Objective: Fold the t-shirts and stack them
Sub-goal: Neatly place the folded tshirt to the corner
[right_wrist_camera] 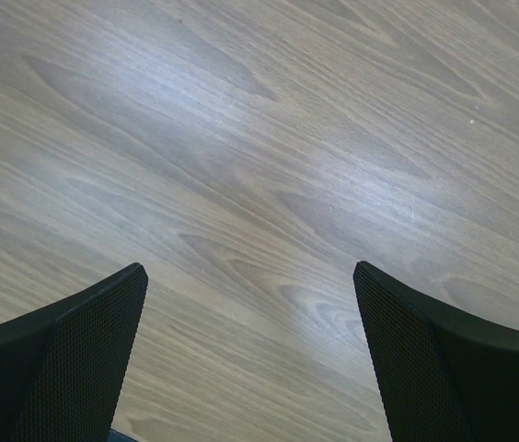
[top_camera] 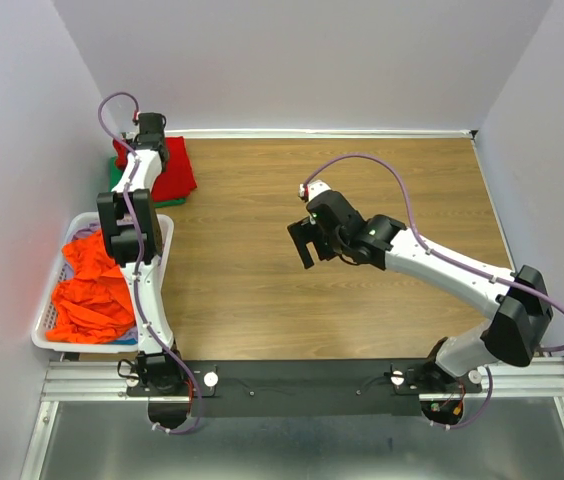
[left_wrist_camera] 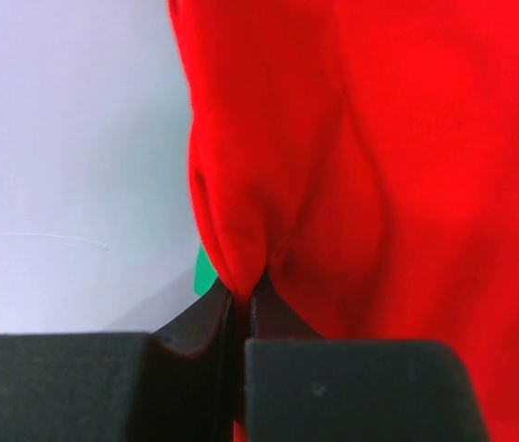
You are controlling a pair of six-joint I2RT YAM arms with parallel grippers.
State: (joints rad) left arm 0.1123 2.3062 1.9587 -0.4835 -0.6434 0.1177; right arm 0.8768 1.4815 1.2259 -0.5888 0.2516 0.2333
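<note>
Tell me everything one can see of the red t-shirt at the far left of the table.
The red t-shirt is plain bright red, of soft matte cloth. It lies folded into a compact packet at the far left corner of the wooden table, on a dark green t-shirt whose edge shows beneath it. Its surface has soft creases. The left gripper pinches a small fold at its edge, jaws almost closed on the cloth. Sleeves and collar cannot be made out.

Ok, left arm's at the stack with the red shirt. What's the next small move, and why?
Probably open the left gripper and lift away: its jaws pinch a fold of the red shirt, which already lies folded on the green shirt in the far left corner.
</note>
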